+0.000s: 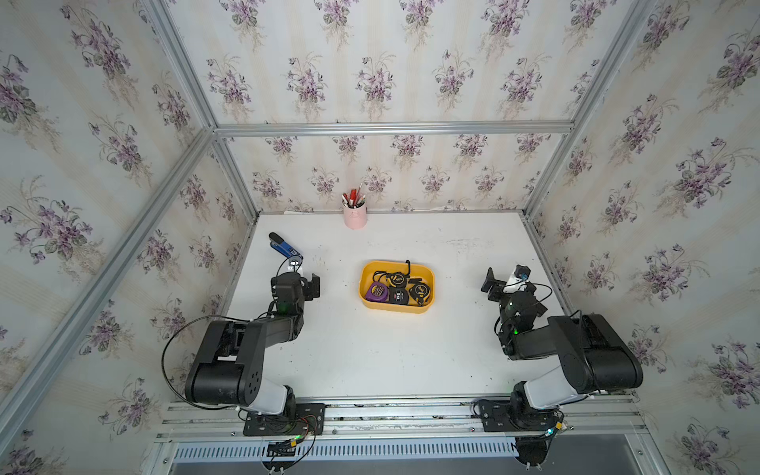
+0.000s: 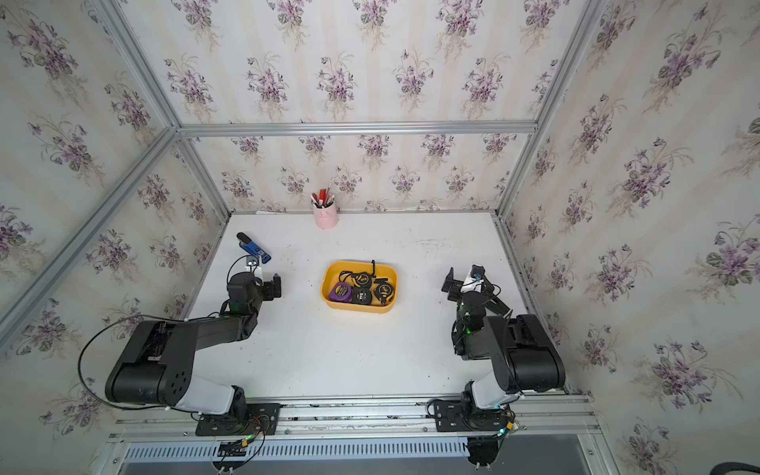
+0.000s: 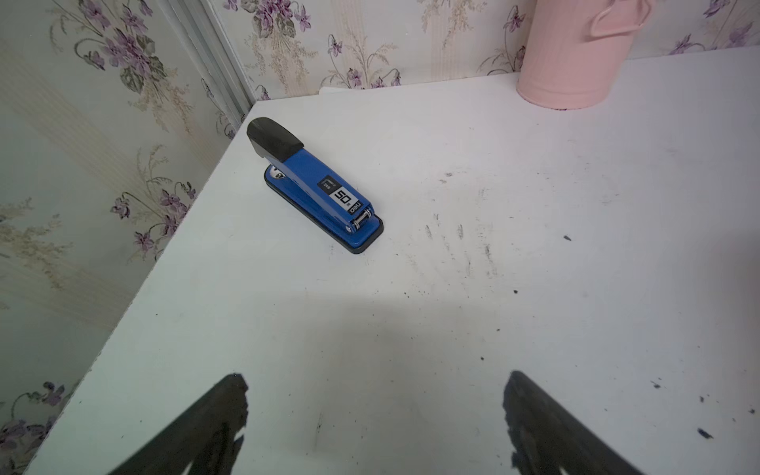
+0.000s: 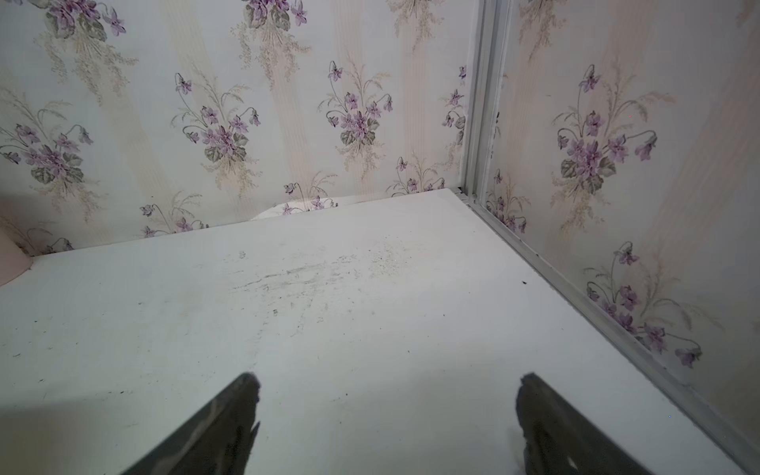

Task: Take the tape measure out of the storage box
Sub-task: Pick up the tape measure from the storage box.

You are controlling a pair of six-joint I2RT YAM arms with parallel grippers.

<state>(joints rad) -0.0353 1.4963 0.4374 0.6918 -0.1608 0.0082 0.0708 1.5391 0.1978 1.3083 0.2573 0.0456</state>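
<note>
Shallow yellow plastic box (image 1: 397, 309), rounded corners, mid-table (image 1: 370, 353), between arms. Inside: tape measures (image 1: 398, 279), purple tape measure (image 1: 376, 292) beside black ones, straps looped. Box seen only in both top views. Left wrist view: glossy blue stapler (image 3: 314, 185), ribbed pink cup (image 3: 575, 53). Left claw (image 3: 376, 382) wide, empty. Right claw (image 4: 390, 380) wide, empty, over scuffed white tabletop.

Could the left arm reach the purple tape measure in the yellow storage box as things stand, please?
Probably yes: the purple tape measure lies at the storage box's end nearest the left gripper, whose jaws stand open; only table lies between.
</note>
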